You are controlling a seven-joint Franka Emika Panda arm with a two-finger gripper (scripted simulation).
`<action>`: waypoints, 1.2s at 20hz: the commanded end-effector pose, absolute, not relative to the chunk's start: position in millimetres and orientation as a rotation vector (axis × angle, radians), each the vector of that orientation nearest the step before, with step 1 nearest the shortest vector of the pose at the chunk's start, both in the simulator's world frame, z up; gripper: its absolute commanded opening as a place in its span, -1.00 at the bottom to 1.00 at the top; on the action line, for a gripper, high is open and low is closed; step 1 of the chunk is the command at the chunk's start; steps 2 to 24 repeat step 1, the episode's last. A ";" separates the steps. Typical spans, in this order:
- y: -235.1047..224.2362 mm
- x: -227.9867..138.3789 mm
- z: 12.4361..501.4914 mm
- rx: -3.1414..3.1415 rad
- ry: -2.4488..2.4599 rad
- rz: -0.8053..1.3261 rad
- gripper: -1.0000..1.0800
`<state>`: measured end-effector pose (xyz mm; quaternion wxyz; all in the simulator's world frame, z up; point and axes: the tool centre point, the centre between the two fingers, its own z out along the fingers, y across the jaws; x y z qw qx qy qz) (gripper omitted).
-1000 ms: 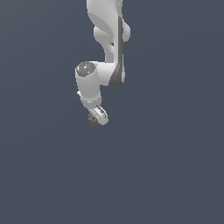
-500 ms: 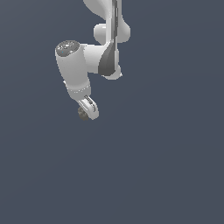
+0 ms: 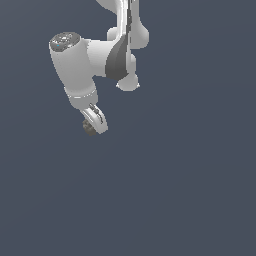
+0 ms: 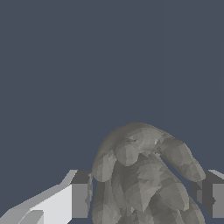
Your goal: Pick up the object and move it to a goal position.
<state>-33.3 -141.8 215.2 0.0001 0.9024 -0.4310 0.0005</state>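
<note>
The gripper (image 3: 95, 124) hangs below the white arm (image 3: 80, 65), angled toward the exterior view's right, and the object (image 3: 89, 127) sits right at its tip, clamped between the fingers. In the wrist view the grasp is plain: the object (image 4: 144, 179) fills the gap between the two fingers (image 4: 78, 194), which press in on both its sides. It is a mottled grey-brown lump of bulging lobes, and one sausage-like lobe curls across its far end, away from the palm. Its long axis seems to run outward along the fingers, though its near end is cut off by the picture's edge, so its full length cannot be judged. In the exterior view it is only a small dark blob, half hidden behind the finger; its shape cannot be made out there.
</note>
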 end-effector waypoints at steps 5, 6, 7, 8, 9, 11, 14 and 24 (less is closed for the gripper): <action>-142.2 -32.4 216.2 2.835 -1.353 0.000 -1.00; -142.2 -32.4 216.2 2.835 -1.353 0.000 -1.00; -142.2 -32.4 216.2 2.835 -1.353 0.000 -1.00; -142.2 -32.4 216.2 2.835 -1.353 0.000 -1.00; -142.2 -32.4 216.2 2.835 -1.353 0.000 -1.00; -142.2 -32.4 216.2 2.835 -1.353 0.000 -1.00; -142.2 -32.4 216.2 2.835 -1.353 0.000 -1.00; -142.2 -32.4 216.2 2.835 -1.353 0.000 -1.00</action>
